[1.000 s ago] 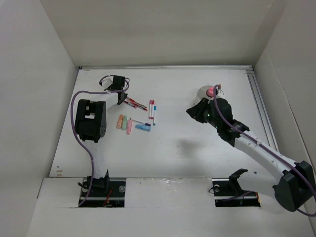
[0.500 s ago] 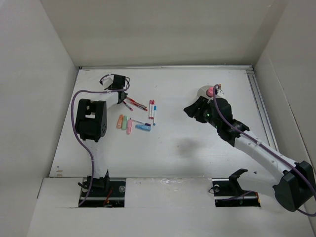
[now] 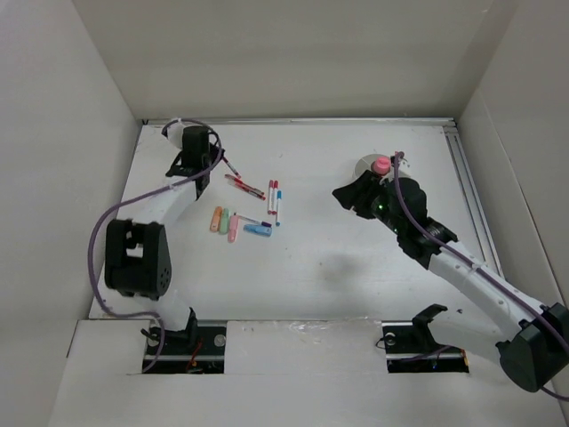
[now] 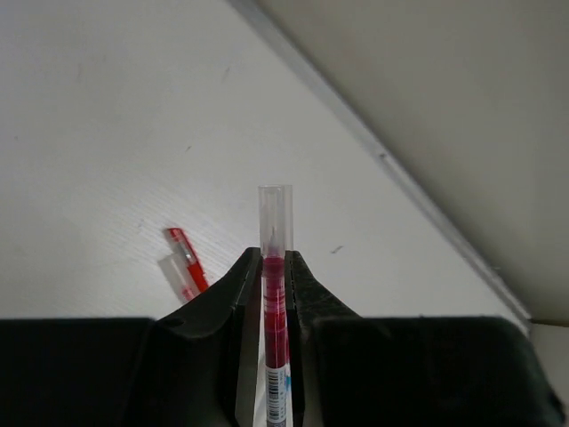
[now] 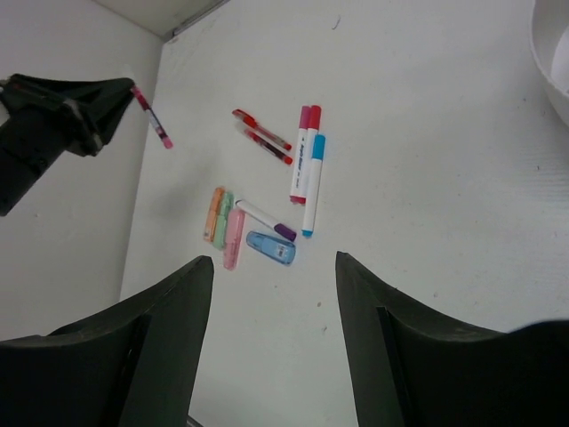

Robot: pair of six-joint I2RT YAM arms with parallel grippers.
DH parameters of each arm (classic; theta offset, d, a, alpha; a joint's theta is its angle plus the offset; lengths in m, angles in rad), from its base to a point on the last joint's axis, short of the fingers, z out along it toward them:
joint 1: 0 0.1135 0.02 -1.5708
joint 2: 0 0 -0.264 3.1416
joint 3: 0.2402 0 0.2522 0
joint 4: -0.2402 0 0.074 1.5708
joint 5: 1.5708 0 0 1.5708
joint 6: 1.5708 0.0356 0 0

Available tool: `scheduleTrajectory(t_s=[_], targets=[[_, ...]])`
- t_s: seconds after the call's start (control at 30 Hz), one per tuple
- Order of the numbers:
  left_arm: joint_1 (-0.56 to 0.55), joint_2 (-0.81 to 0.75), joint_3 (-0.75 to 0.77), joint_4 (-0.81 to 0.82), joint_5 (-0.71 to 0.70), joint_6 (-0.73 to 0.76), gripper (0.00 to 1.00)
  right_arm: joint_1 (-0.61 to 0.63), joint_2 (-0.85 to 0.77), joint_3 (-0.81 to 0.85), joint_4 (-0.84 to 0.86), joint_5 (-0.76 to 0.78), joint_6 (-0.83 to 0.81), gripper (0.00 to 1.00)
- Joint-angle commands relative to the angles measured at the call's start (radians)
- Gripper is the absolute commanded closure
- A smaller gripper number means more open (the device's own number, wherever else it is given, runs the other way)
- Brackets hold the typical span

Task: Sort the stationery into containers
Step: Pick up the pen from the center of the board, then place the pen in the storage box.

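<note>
My left gripper (image 4: 274,260) is shut on a thin red pen (image 4: 275,311) and holds it above the table's far left; the top view shows it there (image 3: 212,160). Two more red pens (image 3: 244,186) lie below it, beside white markers (image 3: 274,200) with red and blue caps. Pastel orange, green and pink pieces (image 3: 223,221) and a blue piece (image 3: 258,229) lie nearer. My right gripper (image 5: 274,276) is open and empty, above the table next to the round white tub (image 3: 366,166). The right wrist view shows the pile (image 5: 267,178).
A pink item (image 3: 380,165) shows at the tub, partly hidden by my right arm. A purple-capped marker (image 5: 262,219) lies among the pastel pieces. White walls close the table on the left, back and right; a rail (image 3: 471,196) runs along the right side.
My left arm has swung out and lifted the red pen away from the pile toward the far left. My right gripper has barely moved.
</note>
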Motion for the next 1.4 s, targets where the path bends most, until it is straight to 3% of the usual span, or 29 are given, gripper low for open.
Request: scheduleTrajectory(t_s=[0.0,0.13,0.4,0.47,0.53,0.6,0.63,0.73,0.77,0.83,1.1,1.37], targets=[[-0.020,-0.164,-0.091,0.111,0.006,0.002,1.00,0.010,-0.023,0.002,0.065,-0.024,-0.016,0.37],[-0.021,-0.325,-0.206,0.197,0.125,0.038,1.00,0.010,-0.023,0.015,0.074,-0.099,-0.007,0.37],[-0.046,-0.358,-0.396,0.491,0.580,0.113,1.00,0.021,-0.013,0.107,0.094,-0.203,-0.007,0.39],[-0.083,-0.358,-0.406,0.502,0.594,0.156,1.00,0.021,0.000,0.133,0.094,-0.235,-0.018,0.59],[-0.141,-0.358,-0.406,0.502,0.594,0.224,1.00,0.008,0.046,0.177,0.104,-0.303,-0.027,0.73],[-0.168,-0.358,-0.415,0.531,0.633,0.252,1.00,0.008,0.086,0.211,0.104,-0.365,-0.036,0.80],[-0.177,-0.358,-0.426,0.550,0.657,0.252,1.00,0.008,0.109,0.243,0.113,-0.381,-0.036,0.80],[-0.186,-0.349,-0.426,0.576,0.756,0.274,1.00,0.008,0.192,0.278,0.113,-0.413,-0.036,0.55],[-0.203,-0.349,-0.426,0.576,0.756,0.274,1.00,0.008,0.229,0.294,0.113,-0.413,-0.036,0.41],[-0.235,-0.359,-0.426,0.576,0.747,0.314,1.00,0.019,0.261,0.308,0.113,-0.426,-0.036,0.34],[-0.271,-0.315,-0.436,0.631,0.832,0.312,1.00,0.039,0.359,0.358,0.145,-0.387,-0.027,0.33],[-0.271,-0.315,-0.450,0.668,0.872,0.303,1.00,0.039,0.442,0.377,0.180,-0.367,0.019,0.43]])
